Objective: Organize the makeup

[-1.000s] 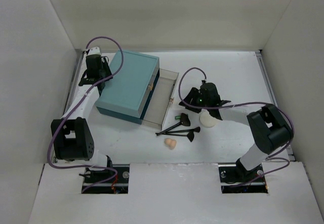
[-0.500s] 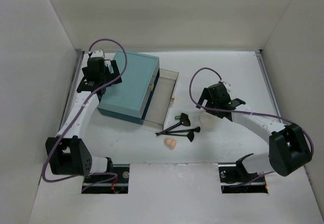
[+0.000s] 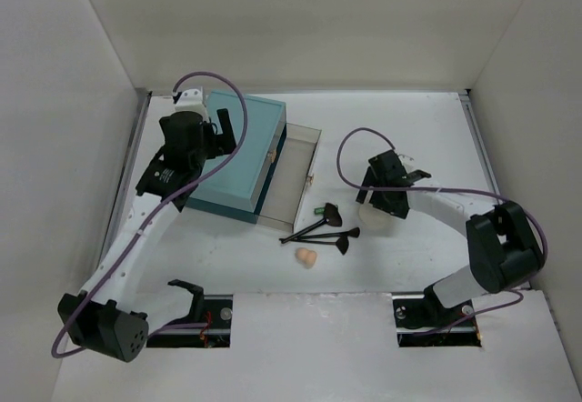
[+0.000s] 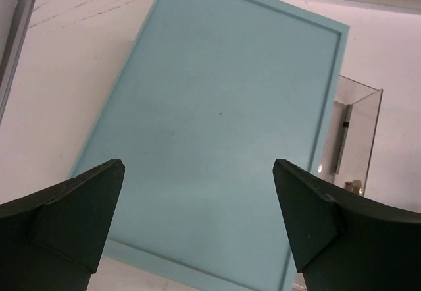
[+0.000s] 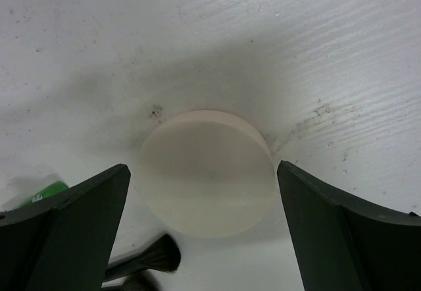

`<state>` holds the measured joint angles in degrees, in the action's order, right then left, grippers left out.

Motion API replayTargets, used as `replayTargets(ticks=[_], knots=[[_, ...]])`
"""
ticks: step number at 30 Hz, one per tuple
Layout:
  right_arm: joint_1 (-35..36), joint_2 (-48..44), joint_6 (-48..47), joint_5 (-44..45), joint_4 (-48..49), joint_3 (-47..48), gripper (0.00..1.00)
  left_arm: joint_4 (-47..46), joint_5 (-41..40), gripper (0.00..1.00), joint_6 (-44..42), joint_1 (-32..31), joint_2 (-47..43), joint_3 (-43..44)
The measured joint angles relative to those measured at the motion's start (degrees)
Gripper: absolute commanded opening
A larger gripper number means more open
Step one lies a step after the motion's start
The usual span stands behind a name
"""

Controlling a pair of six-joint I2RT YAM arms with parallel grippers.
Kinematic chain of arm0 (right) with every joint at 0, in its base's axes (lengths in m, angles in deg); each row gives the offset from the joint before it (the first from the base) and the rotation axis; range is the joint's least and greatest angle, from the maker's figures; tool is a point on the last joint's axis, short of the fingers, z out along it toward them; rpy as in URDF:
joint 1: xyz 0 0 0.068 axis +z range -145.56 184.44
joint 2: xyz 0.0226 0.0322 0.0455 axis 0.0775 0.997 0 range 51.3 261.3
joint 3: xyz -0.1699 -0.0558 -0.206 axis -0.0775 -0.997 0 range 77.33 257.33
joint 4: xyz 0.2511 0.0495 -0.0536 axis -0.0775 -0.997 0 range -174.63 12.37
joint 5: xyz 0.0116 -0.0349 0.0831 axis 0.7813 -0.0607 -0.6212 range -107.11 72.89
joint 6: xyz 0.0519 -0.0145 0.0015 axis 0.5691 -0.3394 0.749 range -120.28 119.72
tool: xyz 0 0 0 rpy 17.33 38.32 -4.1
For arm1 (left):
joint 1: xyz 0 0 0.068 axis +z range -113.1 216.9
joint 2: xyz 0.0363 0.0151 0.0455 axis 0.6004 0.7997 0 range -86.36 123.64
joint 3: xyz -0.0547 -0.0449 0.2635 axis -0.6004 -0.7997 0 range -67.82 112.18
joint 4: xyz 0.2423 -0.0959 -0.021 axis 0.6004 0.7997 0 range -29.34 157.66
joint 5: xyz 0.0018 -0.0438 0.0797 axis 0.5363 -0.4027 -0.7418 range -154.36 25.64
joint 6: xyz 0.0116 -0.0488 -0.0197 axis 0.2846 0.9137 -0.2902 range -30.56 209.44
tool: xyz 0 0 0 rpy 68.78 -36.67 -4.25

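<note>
The round white puff (image 5: 207,172) lies flat on the table, straight under my right gripper (image 5: 204,225), whose jaws stand open on either side of it without touching. From above, the puff (image 3: 371,221) peeks out below that gripper (image 3: 378,204). Three black-handled brushes (image 3: 320,231) lie crossed to its left, one bristle tip (image 5: 158,255) close to the puff. A peach sponge (image 3: 306,256) sits nearer the arms. My left gripper (image 4: 197,215) hangs open above the lid of the teal box (image 4: 223,126), holding nothing.
A clear drawer (image 3: 293,182) stands pulled out of the teal box (image 3: 238,161) toward the right, with a thin grey stick (image 4: 341,139) inside. A small green item lies beside the brushes. White walls close in the table.
Both grippers have opened wide. The left arm swung from the box's back-left corner to over its lid. The right gripper shifted slightly right, onto the puff.
</note>
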<state>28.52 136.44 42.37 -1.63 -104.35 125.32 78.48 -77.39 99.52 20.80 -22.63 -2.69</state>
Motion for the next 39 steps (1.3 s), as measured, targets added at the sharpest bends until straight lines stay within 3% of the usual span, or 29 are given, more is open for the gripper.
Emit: replayTargets(ticks=[16, 31, 32, 35, 39], knots=[[0.4, 3.0, -0.5, 0.3, -6.3, 3.3, 1.0, 1.8, -8.7, 1.0, 0.2, -7.9, -5.4, -1.4], [0.4, 3.0, -0.5, 0.4, -6.3, 3.3, 1.0, 1.8, -10.8, 1.0, 0.1, -7.8, -6.9, -1.4], [0.4, 3.0, -0.5, 0.4, -6.3, 3.3, 0.42, 1.8, -10.9, 1.0, 0.1, -7.6, -7.0, -1.4], [-2.4, 3.5, -4.7, -5.3, -6.3, 3.3, 0.21, 1.8, -11.0, 1.0, 0.0, -6.7, -7.2, -1.3], [-4.8, 4.3, -7.1, -10.7, -5.8, 3.3, 0.11, 2.4, -11.1, 1.0, 0.0, -5.3, -6.3, 0.0]])
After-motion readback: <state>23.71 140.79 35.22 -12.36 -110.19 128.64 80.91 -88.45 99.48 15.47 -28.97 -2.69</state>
